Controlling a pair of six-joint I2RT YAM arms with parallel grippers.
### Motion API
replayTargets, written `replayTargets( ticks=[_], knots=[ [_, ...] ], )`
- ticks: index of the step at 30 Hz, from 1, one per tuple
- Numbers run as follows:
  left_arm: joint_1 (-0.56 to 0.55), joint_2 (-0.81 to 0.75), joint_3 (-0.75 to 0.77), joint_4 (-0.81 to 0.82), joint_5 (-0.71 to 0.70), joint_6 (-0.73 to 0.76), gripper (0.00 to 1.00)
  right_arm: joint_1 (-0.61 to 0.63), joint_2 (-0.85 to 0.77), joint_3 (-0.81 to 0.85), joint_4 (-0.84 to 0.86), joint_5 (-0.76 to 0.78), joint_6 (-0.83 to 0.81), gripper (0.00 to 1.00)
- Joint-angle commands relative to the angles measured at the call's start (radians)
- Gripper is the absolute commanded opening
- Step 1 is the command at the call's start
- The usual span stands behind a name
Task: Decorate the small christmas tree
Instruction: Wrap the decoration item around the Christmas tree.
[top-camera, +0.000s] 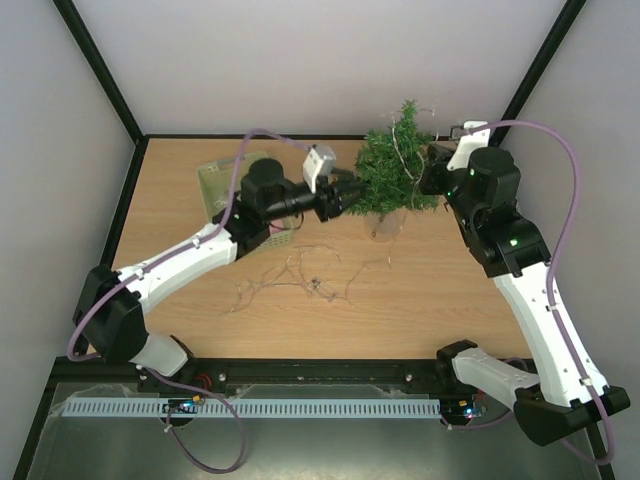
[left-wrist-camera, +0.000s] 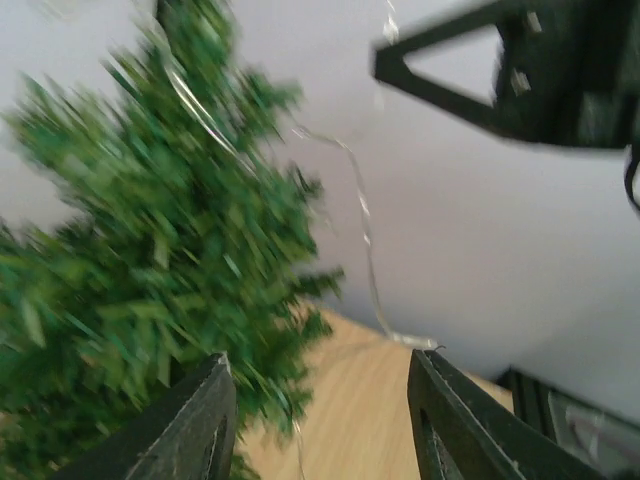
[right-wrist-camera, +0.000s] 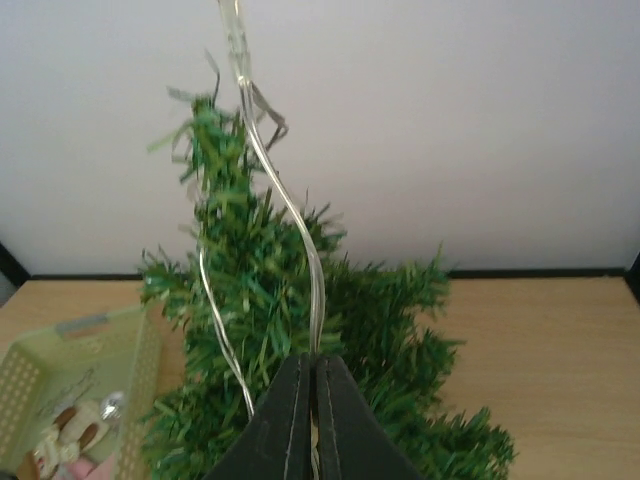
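I'm pinching the wire (right-wrist-camera: 288, 205) in my closed right gripper (right-wrist-camera: 314, 400) by the tree (right-wrist-camera: 262, 300); left gripper (left-wrist-camera: 320, 420) is hanging half open, empty.

No text you can read, no labels, brands, numbers or signs legible in any view, left wrist view blurred

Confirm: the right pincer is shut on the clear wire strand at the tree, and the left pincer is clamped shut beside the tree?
Not quite. The left pincer is open, not clamped shut: the left wrist view shows its fingers standing well apart, beside the small christmas tree. The right pincer is indeed shut on the clear wire strand.
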Motion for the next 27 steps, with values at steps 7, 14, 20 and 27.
replayTargets(
  ticks=[7, 14, 20, 27],
  knots=[
    [-0.173, 0.033, -0.225, 0.083, -0.163, 0.223, 0.49, -0.005, -0.089, -0.152, 0.033, -0.134, 0.149, 0.02],
    [-0.247, 0.172, -0.315, 0.273, -0.251, 0.223, 0.52, -0.004, -0.111, -0.189, 0.083, -0.146, 0.202, 0.02],
    [-0.313, 0.3, -0.346, 0.496, -0.341, 0.291, 0.56, -0.004, -0.112, -0.191, 0.085, -0.139, 0.198, 0.02],
    [-0.318, 0.466, -0.201, 0.529, -0.355, 0.206, 0.57, -0.005, -0.115, -0.198, 0.102, -0.141, 0.21, 0.02]
  ],
)
